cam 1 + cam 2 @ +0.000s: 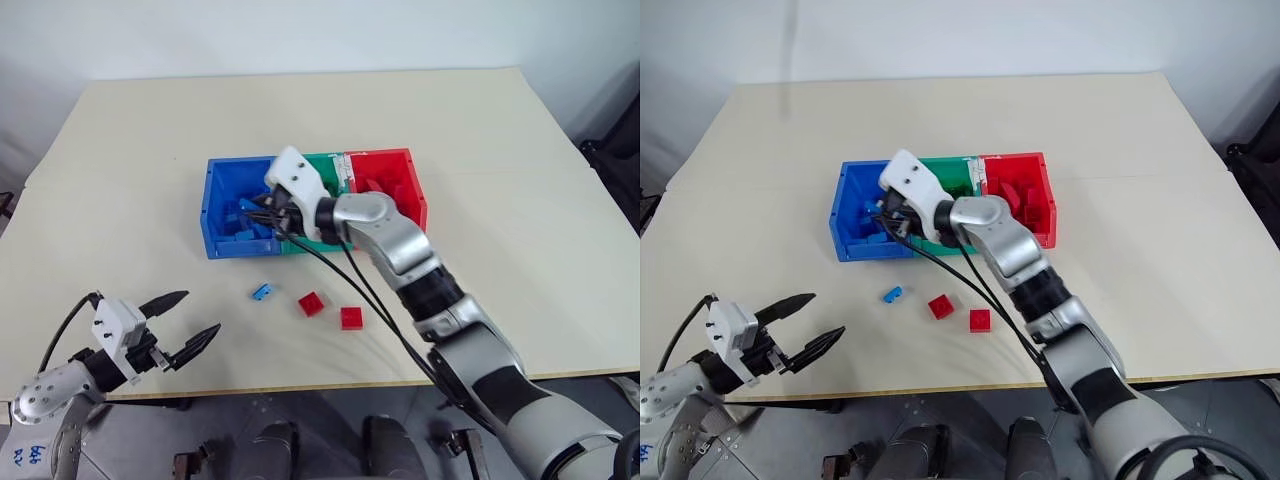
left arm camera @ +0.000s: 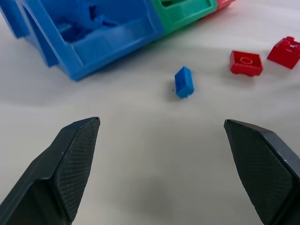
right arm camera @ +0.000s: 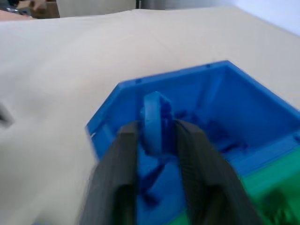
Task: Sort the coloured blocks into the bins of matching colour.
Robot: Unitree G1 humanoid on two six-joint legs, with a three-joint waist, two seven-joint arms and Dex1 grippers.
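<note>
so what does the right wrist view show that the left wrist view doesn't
Right wrist view: the right gripper pinching a blue block over the blue bin. Left wrist view: the left gripper, open above the table, with a loose blue block and two red blocks. Both share the blue bin and green bin.

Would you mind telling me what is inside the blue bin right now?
The blue bin holds several blue blocks. The right gripper hangs over it with one more blue block between its fingers, and the arm hides part of the inside.
</note>
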